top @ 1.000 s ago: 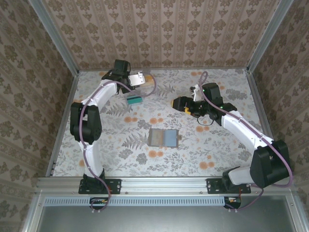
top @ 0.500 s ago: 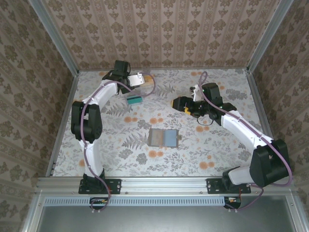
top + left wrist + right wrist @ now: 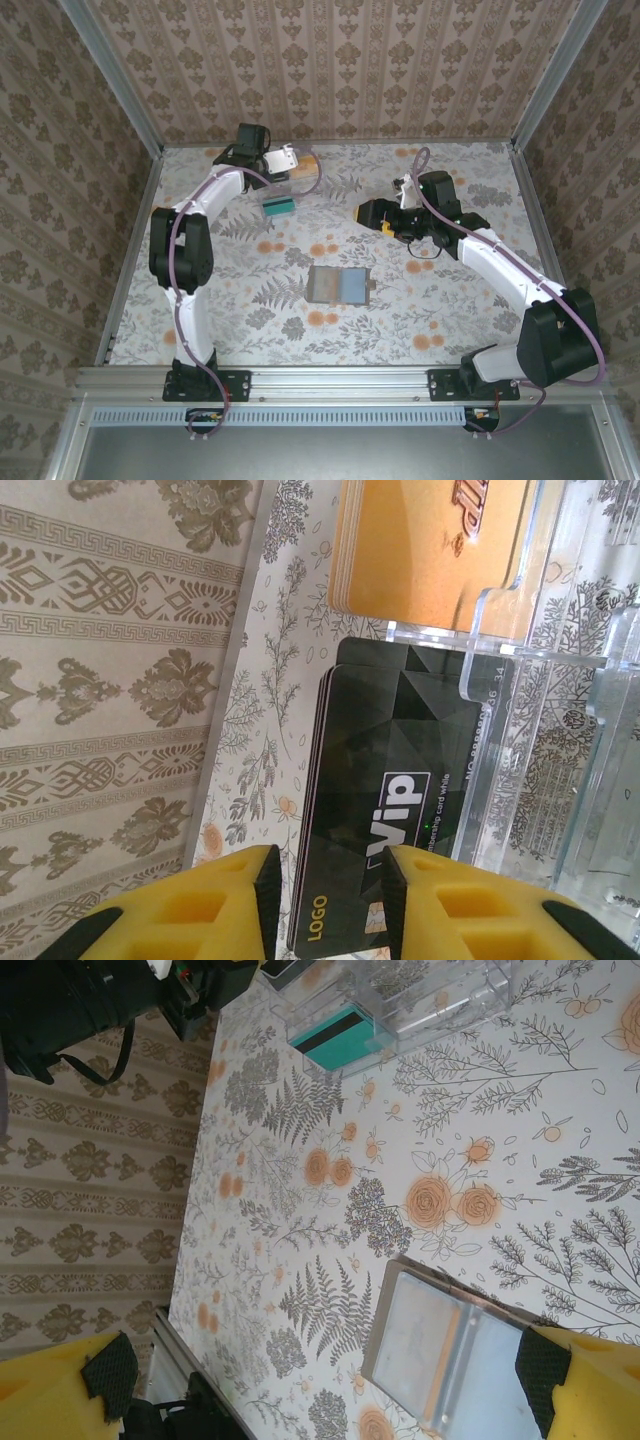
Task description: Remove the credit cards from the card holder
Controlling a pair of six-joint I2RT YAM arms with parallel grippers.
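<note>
The card holder (image 3: 340, 285) lies open and flat mid-table; in the right wrist view its pale pocket faces (image 3: 450, 1350) show, and I cannot tell if a card is inside. My left gripper (image 3: 285, 163) is at the back by the clear tray. Its yellow fingers (image 3: 200, 920) stand apart, open, over a stack of black credit cards (image 3: 390, 780) lying in the tray (image 3: 560, 680). Gold cards (image 3: 430, 550) sit in the slot beyond. My right gripper (image 3: 368, 213) hovers wide open right of centre, beyond the holder, nothing between its fingers (image 3: 328, 1380).
A teal card (image 3: 278, 204) with a dark stripe lies at the tray's near side, also in the right wrist view (image 3: 335, 1038) beside the clear tray (image 3: 440, 1000). Patterned walls and metal rails close the table in on the left, back and right.
My left gripper's jaws have opened and it has shifted slightly toward the back wall. The right arm and the card holder have not moved.
</note>
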